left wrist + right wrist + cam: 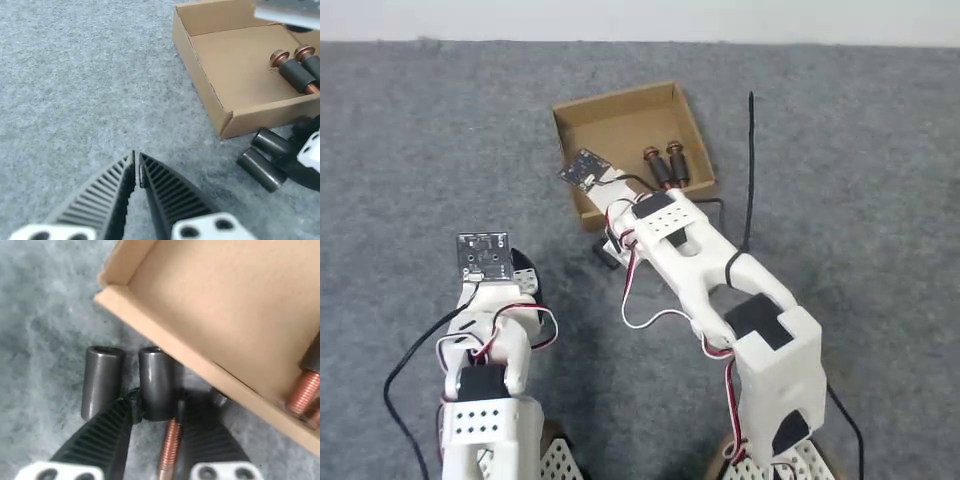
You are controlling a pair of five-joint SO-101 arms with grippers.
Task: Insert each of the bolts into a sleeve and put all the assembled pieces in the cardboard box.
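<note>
right tool (pixel 157 407) around sleeve (pixel 156 380) with bolt (pixel 170 446)

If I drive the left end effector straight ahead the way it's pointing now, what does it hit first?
Probably just grey carpet, as far as the left wrist view shows. The left end effector, fingers together, points past the cardboard box, which sits off to one side of its line. Depth is unclear.

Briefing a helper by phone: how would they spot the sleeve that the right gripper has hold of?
Find the cardboard box on the grey mat. Just outside its near wall, take the dark sleeve lying closer to that wall, clamped in the right gripper. A copper bolt sticks out of its end, while the other sleeve beside it has none.
</note>
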